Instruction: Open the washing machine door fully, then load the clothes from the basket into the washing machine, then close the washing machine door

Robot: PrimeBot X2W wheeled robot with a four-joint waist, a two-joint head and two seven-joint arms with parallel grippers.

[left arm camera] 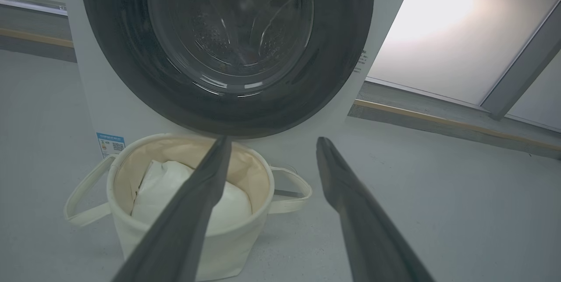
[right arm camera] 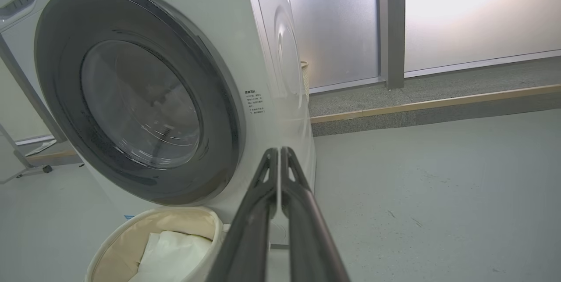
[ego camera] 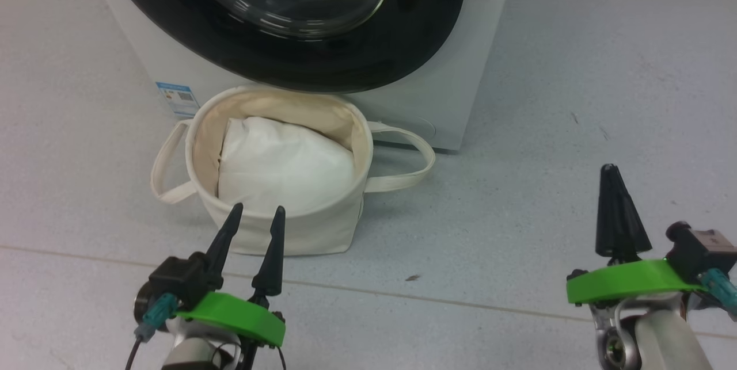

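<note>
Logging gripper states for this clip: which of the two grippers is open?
The left gripper, the one by the cream canvas basket: its two fingers stand apart. The right gripper has its fingers pressed together, holding nothing.

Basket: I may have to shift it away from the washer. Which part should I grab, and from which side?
Probably the left loop handle. It bows clear of the basket wall, leaving a gap that a finger can pass through. Come down from above on the robot's left with the open left gripper, which sits nearest. The cloth wall looks soft and may fold if pinched.
</note>
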